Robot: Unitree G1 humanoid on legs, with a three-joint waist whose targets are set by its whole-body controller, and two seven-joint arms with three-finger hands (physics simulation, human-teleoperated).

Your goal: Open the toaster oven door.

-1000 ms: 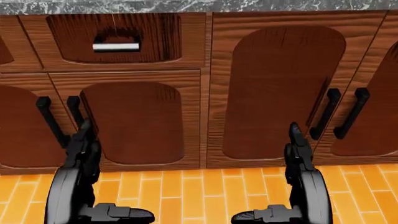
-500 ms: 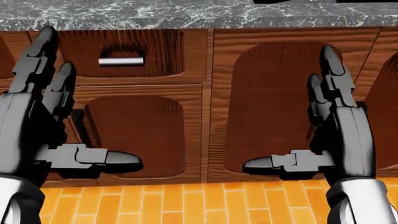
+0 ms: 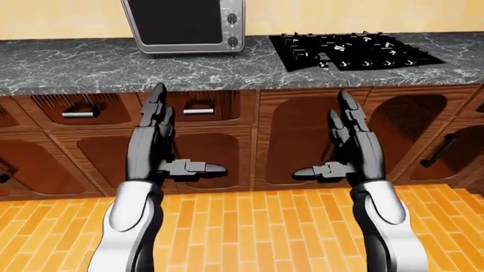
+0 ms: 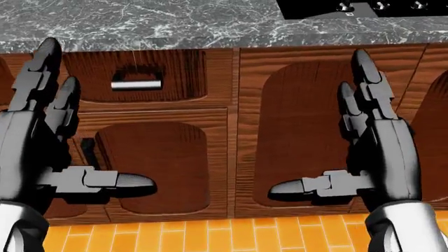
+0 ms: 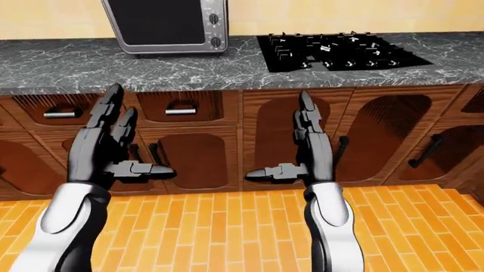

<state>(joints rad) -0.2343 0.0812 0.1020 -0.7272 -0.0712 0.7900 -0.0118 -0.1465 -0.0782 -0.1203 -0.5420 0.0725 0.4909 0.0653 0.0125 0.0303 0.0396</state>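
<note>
Wide kitchen run ahead: the grey marble worktop (image 3: 68, 71) spans the whole eye view, with dark wooden cabinets (image 3: 302, 141) beneath it and orange tiled floor (image 3: 242, 232) at the bottom. On the right of the worktop sits the black hob (image 3: 356, 52), and at top left, cut off by the upper edge, stands the toaster oven (image 3: 185, 25), silver casing, dark glass door (image 3: 172, 21), two knobs stacked down its right side. No door handle shows here; it probably lies above the frame, so I'd judge the grip point is along the door's top edge, centred so the panel does not twist. Expect a light, rigid, hinged door with slick metal and glass, and a light box that may slide on the stone if tugged hard, so a steady pull outward and down looks wise. Both hands are well short of it, raised against the cabinet fronts. The left hand (image 3: 155, 141) is spread wide, fingers up, thumb pointing inward, holding nothing. The right hand (image 3: 352, 147) mirrors it, fingers extended, thumb toward the middle, also empty. Smallest of all, silver drawer pulls (image 3: 198, 111) glint just under the worktop edge.
</note>
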